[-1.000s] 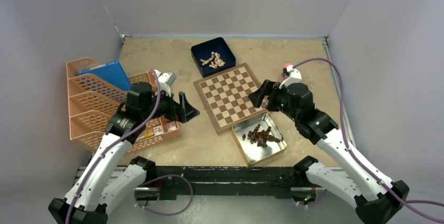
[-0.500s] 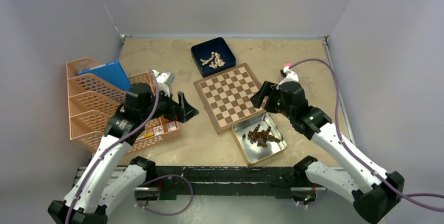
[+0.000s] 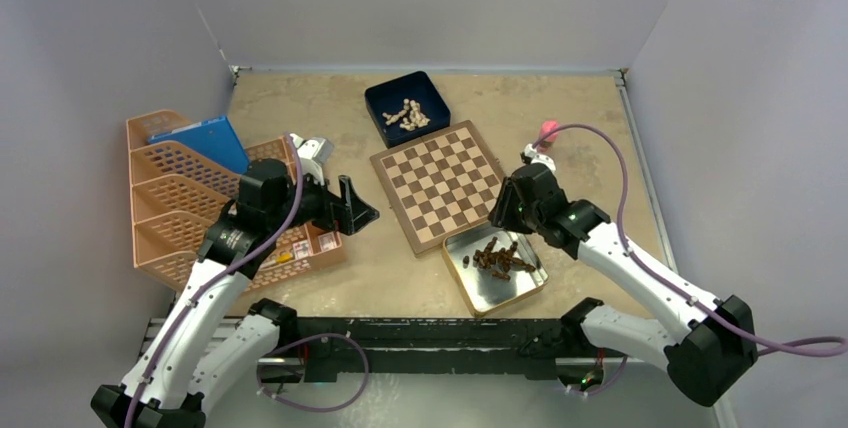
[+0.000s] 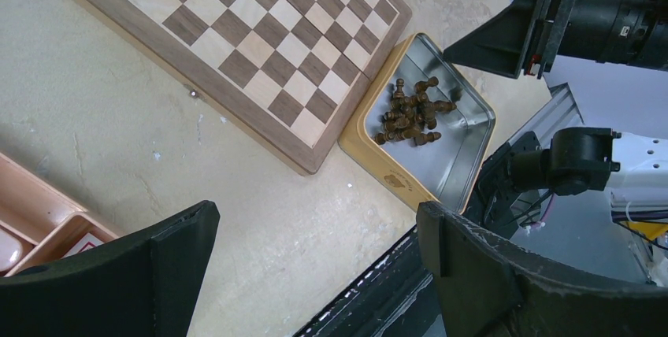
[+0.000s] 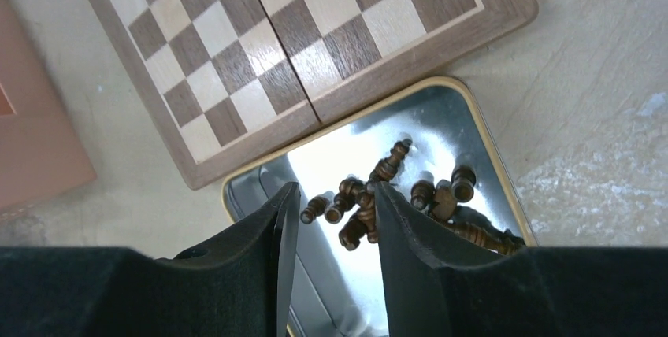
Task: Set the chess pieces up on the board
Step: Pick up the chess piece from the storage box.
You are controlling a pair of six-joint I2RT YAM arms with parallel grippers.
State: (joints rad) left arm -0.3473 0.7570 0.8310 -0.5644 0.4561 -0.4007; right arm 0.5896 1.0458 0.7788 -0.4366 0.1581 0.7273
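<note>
The board (image 3: 438, 185) lies bare at mid-table, also seen in the left wrist view (image 4: 236, 46) and the right wrist view (image 5: 299, 46). The dark brown chess pieces (image 3: 500, 258) lie heaped in a shiny tin (image 3: 490, 296) just off the board's near corner. My right gripper (image 3: 503, 210) hangs over the tin's far edge. Its jaws (image 5: 335, 191) stand narrowly apart above the heap (image 5: 394, 195), gripping nothing that I can see. My left gripper (image 3: 358, 204) is wide open (image 4: 315, 219) over bare table left of the board, far from the chess pieces (image 4: 410, 112).
A dark blue box (image 3: 407, 108) with pale cream chessmen sits behind the board. Orange file trays (image 3: 190, 198) holding a blue folder (image 3: 200, 143) fill the left side. A small pink object (image 3: 547, 128) lies right of the board. A black rail (image 3: 420, 333) runs along the near edge.
My right arm has swung down and toward the tin, and its jaws have narrowed from wide open to a small gap. The left arm has barely moved.
</note>
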